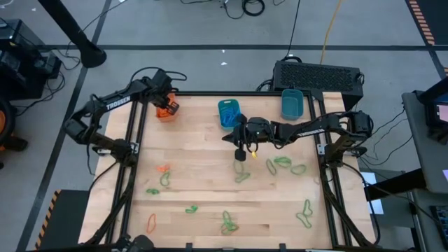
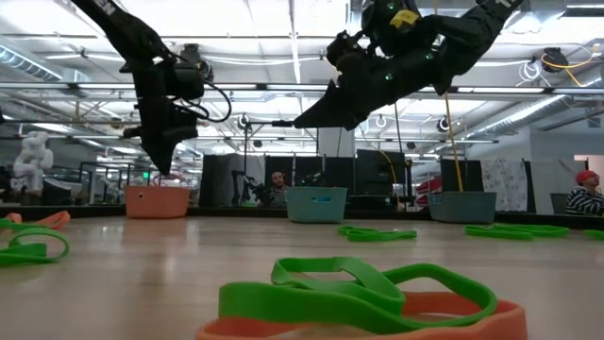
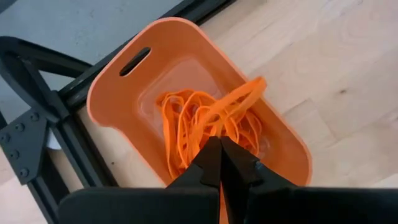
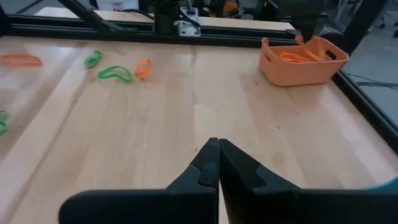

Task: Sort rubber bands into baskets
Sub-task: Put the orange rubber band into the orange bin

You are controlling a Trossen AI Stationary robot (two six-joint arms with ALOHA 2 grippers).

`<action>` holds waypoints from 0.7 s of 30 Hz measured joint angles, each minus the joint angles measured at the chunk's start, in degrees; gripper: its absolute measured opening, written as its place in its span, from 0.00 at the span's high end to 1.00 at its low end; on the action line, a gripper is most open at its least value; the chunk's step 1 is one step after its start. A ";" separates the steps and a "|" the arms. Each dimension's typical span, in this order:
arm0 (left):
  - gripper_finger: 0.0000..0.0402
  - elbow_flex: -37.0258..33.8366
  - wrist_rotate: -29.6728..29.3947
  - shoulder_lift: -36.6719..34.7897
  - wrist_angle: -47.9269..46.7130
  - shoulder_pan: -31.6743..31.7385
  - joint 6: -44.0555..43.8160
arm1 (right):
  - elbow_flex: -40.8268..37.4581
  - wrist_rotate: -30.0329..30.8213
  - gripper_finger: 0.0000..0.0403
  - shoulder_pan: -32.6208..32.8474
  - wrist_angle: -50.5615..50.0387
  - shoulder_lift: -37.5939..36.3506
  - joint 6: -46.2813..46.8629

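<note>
From my station I read one marking only: "TROSSEN" in white capitals along the left arm (image 1: 117, 105), seen in the high view. The right arm (image 1: 308, 129) carries similar white lettering on its link, too small for me to make out. Nothing else legible on the table, baskets or in the room behind.

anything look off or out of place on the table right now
Mostly the loose rubber bands, green and a few orange, scattered unsorted over the table. In the orange basket, one orange band drapes up over the pile toward the rim rather than lying flat.
</note>
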 joint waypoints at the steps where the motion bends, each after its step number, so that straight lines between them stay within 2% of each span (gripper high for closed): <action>1: 1.00 0.00 0.00 0.23 0.12 0.00 0.02 | 0.00 0.03 1.00 -0.14 -0.02 -0.02 -0.31; 9: 0.98 0.00 -0.07 1.77 0.54 0.00 0.04 | 0.00 3.28 1.00 -1.94 2.95 -0.02 -0.55; 21: 0.73 0.00 -1.11 1.79 0.58 -0.04 0.25 | 0.00 2.97 1.00 -2.00 2.54 -0.02 -0.39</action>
